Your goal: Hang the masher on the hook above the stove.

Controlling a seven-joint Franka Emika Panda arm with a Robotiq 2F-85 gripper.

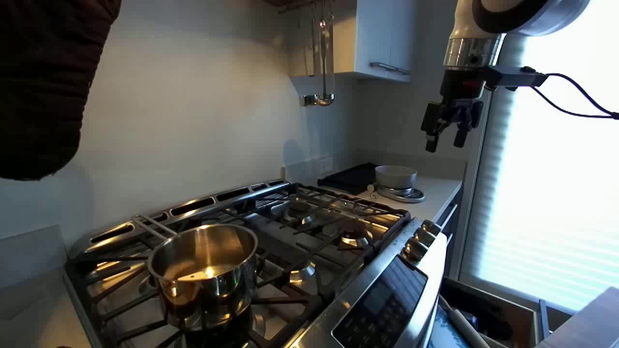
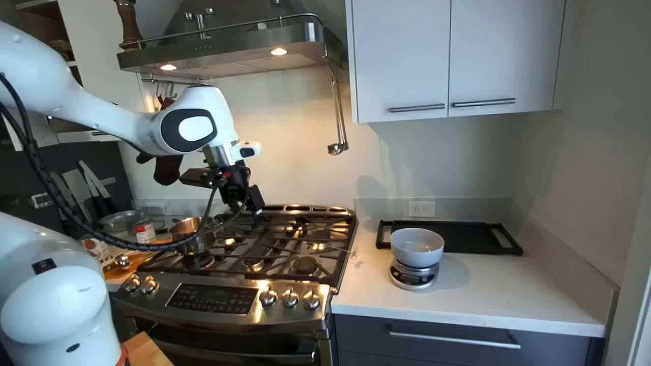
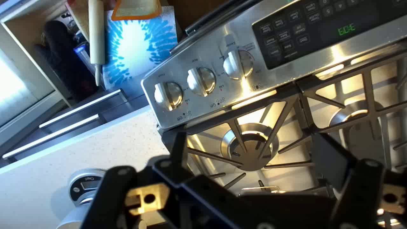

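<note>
Masher (image 2: 352, 251), as far as I can judge, is the thin wire thing lying over the counter-side edge of the stove (image 2: 218, 311), its rod running in across the grate (image 3: 304, 108). In the wrist view a narrow wire loop (image 3: 259, 189) shows near a front burner (image 3: 251, 149); I take it for the end of that handle, and cannot make out the rest there. The gripper (image 1: 446, 142) hangs well above the stove, its 2 fingers spread wide with nothing between them. So the step in hand, I'd say, is the reach and pick-up.

From where I stand, I'd take the gripper back toward the wall (image 2: 305, 173), then turn the wrist so the fingers straddle the rod rather than lie along it. Come down straight and slowly: so thin a rod likely sits close to the grate, and a fingertip could catch there first. Pinch nearer the wire head and leave the loop free, since that probably has to go over the hook. Lift before tipping it upright, and mind the bowl (image 2: 417, 258) on its scale (image 2: 413, 284).

Above, ladles (image 2: 338, 113) hang at the near end of the hood (image 2: 229, 48); more hooks (image 2: 167, 90) are past its opposite end. Which is meant, I cannot tell.
</note>
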